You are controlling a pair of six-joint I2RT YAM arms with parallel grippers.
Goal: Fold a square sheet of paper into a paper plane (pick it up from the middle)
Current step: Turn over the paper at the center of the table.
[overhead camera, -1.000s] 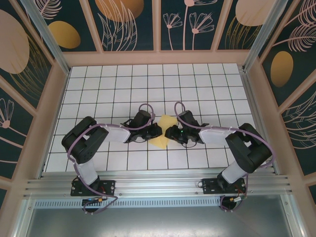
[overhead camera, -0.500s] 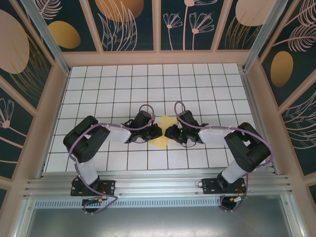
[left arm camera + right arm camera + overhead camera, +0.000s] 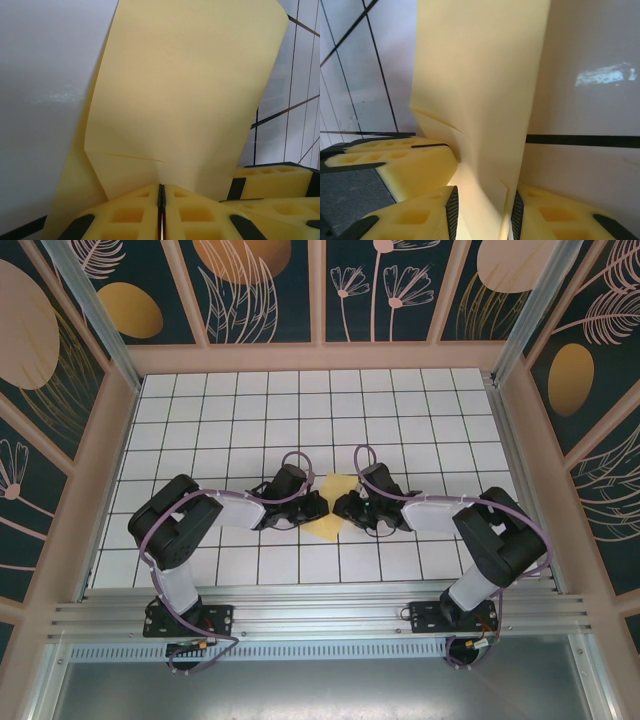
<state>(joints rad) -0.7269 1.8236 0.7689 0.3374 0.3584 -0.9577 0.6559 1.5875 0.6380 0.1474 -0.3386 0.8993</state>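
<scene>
1. A pale-yellow, creased paper (image 3: 326, 527) sits mid-counter (image 3: 300, 410), between two black robot arms that meet over it
2. The left hand (image 3: 161, 192), at the paper's left edge, has its yellow pads pressed together, clamped on the paper
3. The right hand (image 3: 482, 202), at the paper's right edge, has its pads partly apart with the paper running between them; whether they press on it cannot be told
4. The paper's long axis runs away from the arm bases, crosswise to both hands, which are equally near
5. The next move likely turns on the right hand gripping firmly
6. No writing or brand is readable
</scene>
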